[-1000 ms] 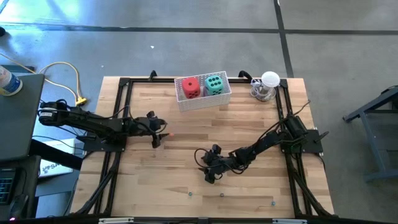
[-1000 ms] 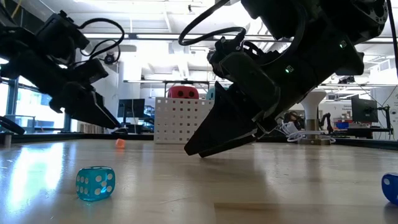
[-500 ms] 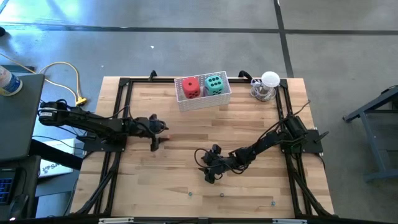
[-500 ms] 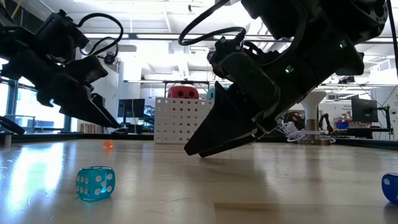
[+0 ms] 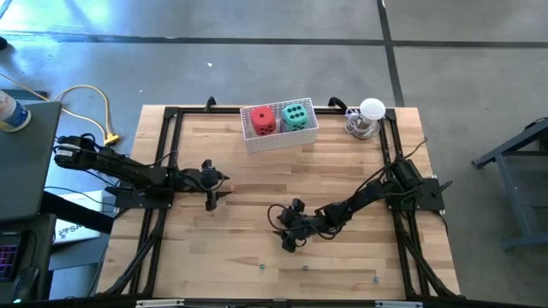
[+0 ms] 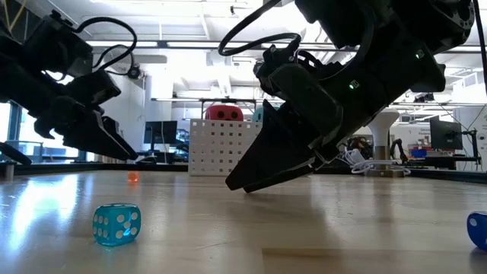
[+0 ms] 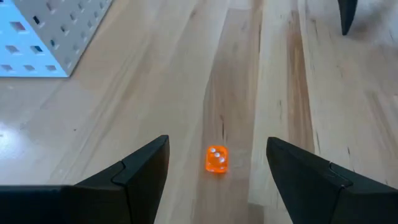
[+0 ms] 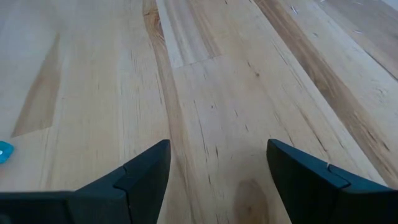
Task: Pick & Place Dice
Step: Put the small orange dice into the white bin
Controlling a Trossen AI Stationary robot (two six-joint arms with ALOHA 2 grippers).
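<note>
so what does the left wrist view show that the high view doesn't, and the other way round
Only the left wrist view shows the small orange die's white pips, the die lying on the wood between the open left gripper's fingers. Only the high view shows the red die and teal die inside the white basket, plus the whole right gripper low over the table's middle. Both show the basket and the wooden table.

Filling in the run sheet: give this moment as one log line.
left hand: open, over orange die | right hand: open, empty, mid-table | basket: red die, green die
</note>
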